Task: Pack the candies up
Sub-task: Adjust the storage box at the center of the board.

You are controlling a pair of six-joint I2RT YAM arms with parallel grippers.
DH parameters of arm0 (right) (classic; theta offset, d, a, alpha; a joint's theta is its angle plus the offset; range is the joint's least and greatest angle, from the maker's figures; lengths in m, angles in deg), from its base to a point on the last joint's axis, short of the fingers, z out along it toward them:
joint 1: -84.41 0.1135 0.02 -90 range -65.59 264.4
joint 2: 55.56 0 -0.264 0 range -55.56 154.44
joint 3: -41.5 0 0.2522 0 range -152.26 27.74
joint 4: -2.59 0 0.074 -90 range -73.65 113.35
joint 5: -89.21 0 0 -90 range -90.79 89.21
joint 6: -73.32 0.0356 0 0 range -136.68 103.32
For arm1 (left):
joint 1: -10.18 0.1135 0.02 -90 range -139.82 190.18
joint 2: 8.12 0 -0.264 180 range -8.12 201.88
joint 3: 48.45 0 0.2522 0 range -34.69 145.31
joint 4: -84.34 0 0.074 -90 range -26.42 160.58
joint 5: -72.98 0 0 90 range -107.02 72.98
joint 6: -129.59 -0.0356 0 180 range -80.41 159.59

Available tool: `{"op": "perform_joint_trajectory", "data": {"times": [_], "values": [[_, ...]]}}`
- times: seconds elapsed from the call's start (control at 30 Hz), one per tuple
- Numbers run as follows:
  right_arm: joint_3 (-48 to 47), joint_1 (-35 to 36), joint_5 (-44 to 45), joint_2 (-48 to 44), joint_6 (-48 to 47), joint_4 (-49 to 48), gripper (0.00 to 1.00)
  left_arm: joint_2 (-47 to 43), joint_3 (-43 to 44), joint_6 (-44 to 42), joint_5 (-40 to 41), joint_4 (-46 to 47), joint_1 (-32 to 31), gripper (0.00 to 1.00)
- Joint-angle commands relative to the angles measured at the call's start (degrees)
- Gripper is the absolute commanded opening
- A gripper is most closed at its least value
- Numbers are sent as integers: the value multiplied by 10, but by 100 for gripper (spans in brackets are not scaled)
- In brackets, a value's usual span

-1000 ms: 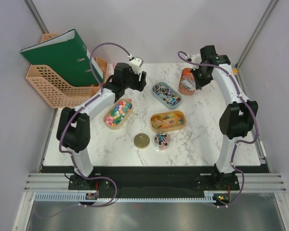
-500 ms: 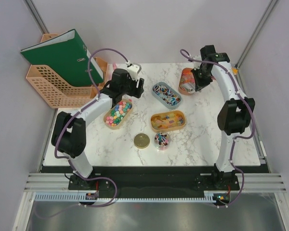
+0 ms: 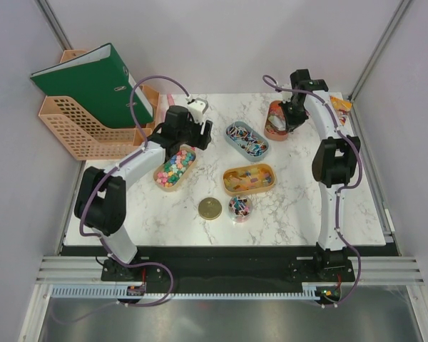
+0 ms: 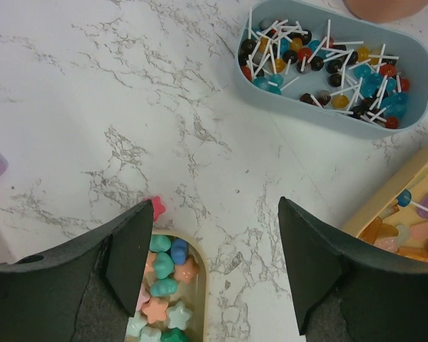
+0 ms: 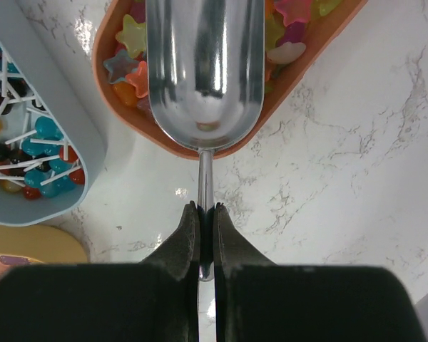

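1. The white marble-patterned bench [image 3: 292, 214] carried everything, and the candies lay in several containers on it.
2. The tan oval tray [image 4: 201, 299] on the left held mixed-colour star and round candies [image 4: 162, 265]. My left gripper [image 4: 214, 214] hovered over its far end, released, with nothing between the jaws.
3. The orange oval tray [image 5: 103, 78] at the far right held more star-shaped ones.
4. The silver metal scoop [image 5: 205, 64] hung over that tray, and I saw nothing in its bowl. My right gripper [image 5: 205, 214] was clenched on its thin handle.
5. I judged the sweets light, hard and glossy, so likely to skid and scatter. They looked too small to pinch singly, and I thought it better to slide the scoop under the heap.
6. One pink star candy [image 4: 156, 207] lay on bare bench just beside the tan rim. I reckoned it would need a gentle pinch across its points.
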Motion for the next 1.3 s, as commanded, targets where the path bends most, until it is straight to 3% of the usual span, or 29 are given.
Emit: {"op": "perform_joint_trajectory", "data": {"times": [0.0, 0.63, 1.27], "values": [[-26, 2, 10, 26, 4, -3, 0, -31, -5, 3, 11, 5, 0, 77], [-61, 25, 15, 97, -21, -22, 0, -44, -21, -3, 20, -3, -1, 78], [132, 24, -6, -32, -53, 23, 0, -41, -24, -3, 21, -3, -14, 77]]}}
